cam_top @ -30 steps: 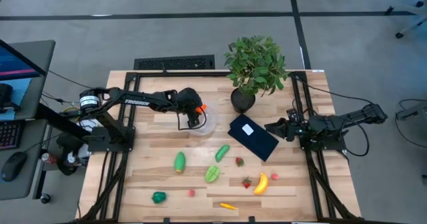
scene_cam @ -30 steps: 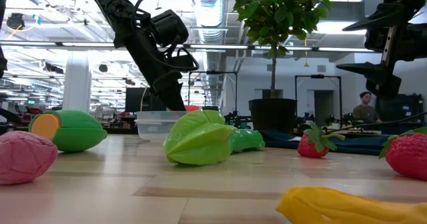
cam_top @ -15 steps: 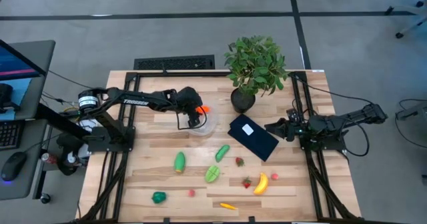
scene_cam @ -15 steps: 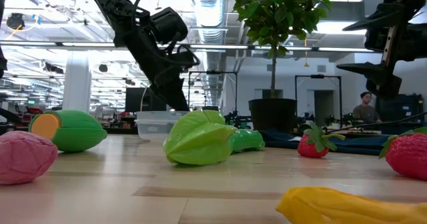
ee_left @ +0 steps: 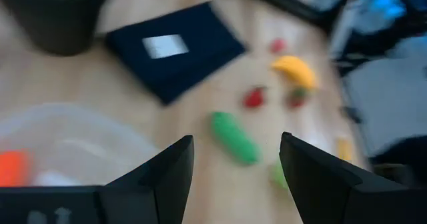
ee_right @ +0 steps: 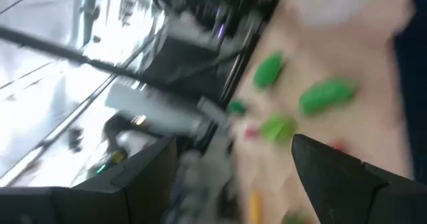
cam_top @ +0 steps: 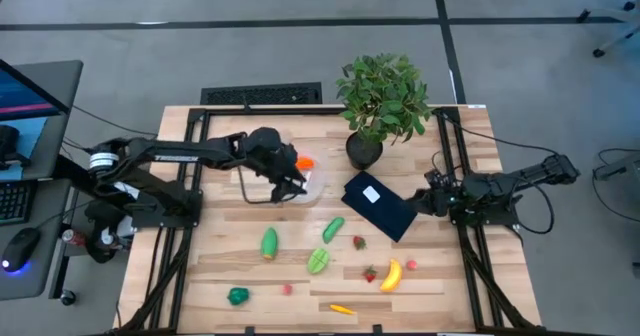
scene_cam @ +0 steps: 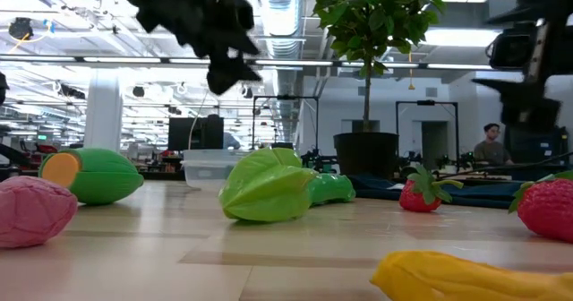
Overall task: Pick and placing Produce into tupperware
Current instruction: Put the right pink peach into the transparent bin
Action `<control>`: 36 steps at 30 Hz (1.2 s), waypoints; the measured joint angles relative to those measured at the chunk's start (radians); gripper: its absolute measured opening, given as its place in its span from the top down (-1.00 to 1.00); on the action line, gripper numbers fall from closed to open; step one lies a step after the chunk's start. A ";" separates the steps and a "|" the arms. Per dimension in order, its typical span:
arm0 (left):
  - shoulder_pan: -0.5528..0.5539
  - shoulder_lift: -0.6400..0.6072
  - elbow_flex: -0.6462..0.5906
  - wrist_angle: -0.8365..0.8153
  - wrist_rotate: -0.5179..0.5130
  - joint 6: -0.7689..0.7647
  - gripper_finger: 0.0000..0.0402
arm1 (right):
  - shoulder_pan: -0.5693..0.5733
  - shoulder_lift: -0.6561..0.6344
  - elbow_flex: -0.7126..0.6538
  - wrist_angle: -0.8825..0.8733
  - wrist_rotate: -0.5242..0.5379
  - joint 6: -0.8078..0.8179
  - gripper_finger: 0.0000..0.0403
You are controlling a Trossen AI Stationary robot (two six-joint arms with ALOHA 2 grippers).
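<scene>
The clear round tupperware [cam_top: 303,188] stands on its base left of the table's middle, with an orange piece [ee_left: 10,167] inside it. My left gripper [cam_top: 281,183] hovers open and empty above the tupperware [scene_cam: 210,168]. Produce lies on the near half of the table: a cucumber [cam_top: 333,228], a green pepper [cam_top: 269,242], a green star fruit [cam_top: 318,261], a banana [cam_top: 391,274], strawberries [cam_top: 358,242], a long yellow pepper-like piece. My right gripper [cam_top: 427,198] is open and empty at the right edge, beside the dark blue rectangle [cam_top: 380,206].
A potted plant [cam_top: 380,101] stands at the far edge, right of the tupperware. The dark blue flat rectangle with a white label lies between the pot and my right arm. A dark green pepper [cam_top: 237,296] sits near the near-left corner. A person shows in the room behind [scene_cam: 488,144].
My left gripper has risen from the tupperware's rim to well above it and drawn slightly toward the near-left. The orange piece stays in the tupperware. My right arm has shifted a little at the right edge. The produce on the table has not moved.
</scene>
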 joint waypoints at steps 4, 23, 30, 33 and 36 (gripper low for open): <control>-0.081 -0.069 0.001 -0.063 -0.036 -0.019 -0.05 | 0.090 0.001 0.011 0.005 -0.035 0.080 -0.44; -0.214 -0.144 0.000 -0.292 -0.295 -0.054 -0.05 | 0.655 0.445 0.323 -0.578 0.151 0.361 -0.44; -0.213 -0.144 0.000 -0.299 -0.328 -0.030 -0.05 | 0.831 0.676 0.403 -0.578 0.253 0.480 -0.44; -0.213 -0.144 0.000 -0.298 -0.340 -0.020 -0.05 | 0.843 0.791 0.453 -0.594 0.254 0.487 -0.44; -0.213 -0.144 0.000 -0.300 -0.342 -0.019 -0.05 | 0.843 0.915 0.511 -0.635 0.280 0.504 -0.44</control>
